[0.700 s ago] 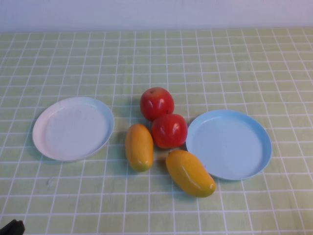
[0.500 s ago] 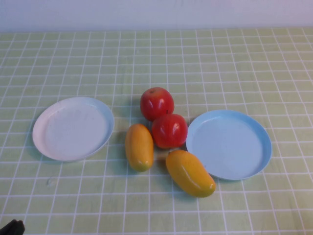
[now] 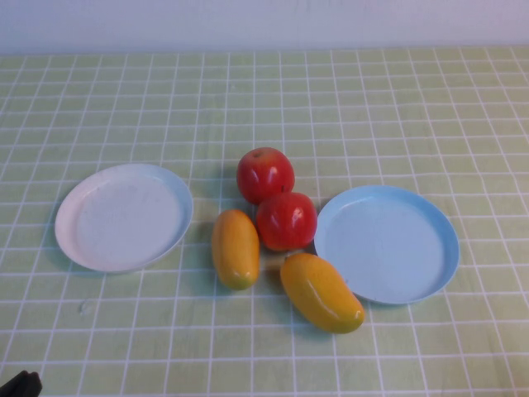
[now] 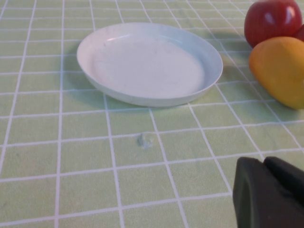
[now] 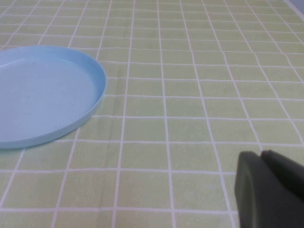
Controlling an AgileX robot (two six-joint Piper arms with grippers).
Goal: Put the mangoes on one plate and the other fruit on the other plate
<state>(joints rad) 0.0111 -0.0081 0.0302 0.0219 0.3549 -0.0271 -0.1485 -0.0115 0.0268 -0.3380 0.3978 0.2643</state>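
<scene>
Between the empty white plate (image 3: 124, 217) and empty blue plate (image 3: 387, 243), both mangoes (image 3: 235, 248) and both apples (image 3: 265, 174) lie clustered on the surface, nothing sorted yet; left end effector (image 4: 266, 164) and right end effector (image 5: 262, 156) closed, empty, at the near edge.

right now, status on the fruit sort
Left gripper shut, parked near white plate. Right gripper shut, beside blue plate. Mangoes and apples on cloth, both plates bare.

A: What colours are the fruit?
B: Two glossy red apples (image 3: 265, 174), two yellow-orange mangoes (image 3: 235, 248).
A: The plates?
B: White plate (image 3: 124, 217) left of frame, light blue plate (image 3: 387, 244) right, on a green tablecloth (image 3: 372, 107) with a white grid.
</scene>
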